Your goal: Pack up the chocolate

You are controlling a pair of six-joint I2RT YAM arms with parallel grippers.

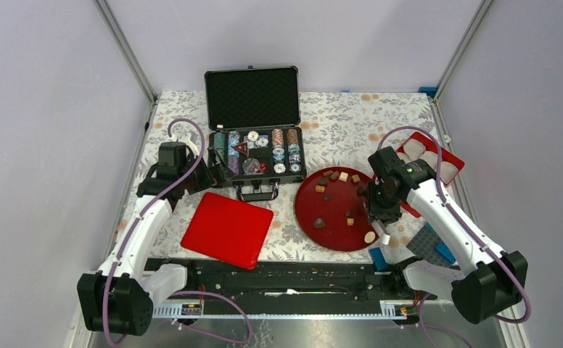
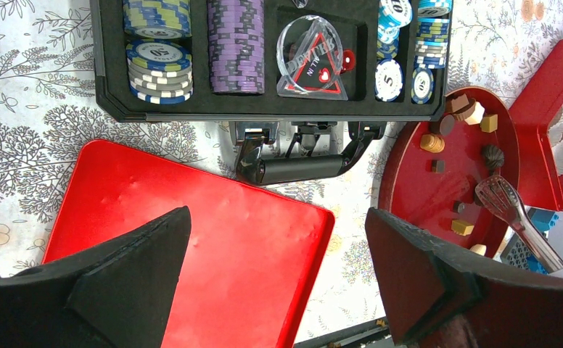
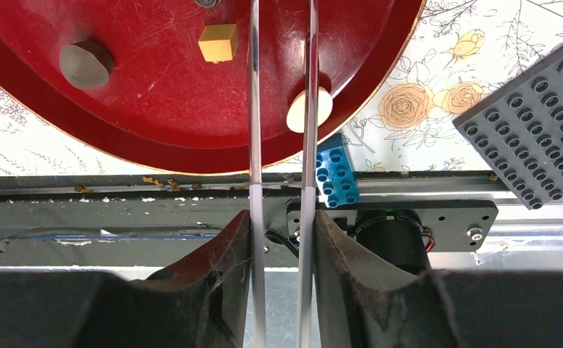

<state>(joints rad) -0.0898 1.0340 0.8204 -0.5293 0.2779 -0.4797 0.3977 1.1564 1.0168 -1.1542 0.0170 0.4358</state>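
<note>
Several chocolate pieces (image 1: pixel 343 176), dark, tan and cream, lie spread on a dark red round plate (image 1: pixel 337 239). My right gripper (image 1: pixel 377 214) is over the plate's right edge, shut on metal tongs (image 3: pixel 255 109). The tongs' slotted head (image 2: pixel 502 199) hovers above the plate (image 2: pixel 416 188). In the right wrist view my gripper (image 3: pixel 282 217) is near a cream piece (image 3: pixel 309 109), a tan cube (image 3: pixel 218 42) and a dark round piece (image 3: pixel 86 64). A red box with white cells (image 1: pixel 449 156) stands right of the plate. My left gripper (image 1: pixel 204 177) is open and empty above the poker case's front left corner.
An open black case of poker chips (image 1: pixel 253 138) stands behind the red lid (image 1: pixel 228 228), its handle (image 2: pixel 300 168) facing me. A grey studded baseplate (image 1: pixel 427 243) and blue bricks (image 1: pixel 377 258) lie near the right arm's base. The table rail (image 3: pixel 119 210) runs along the near edge.
</note>
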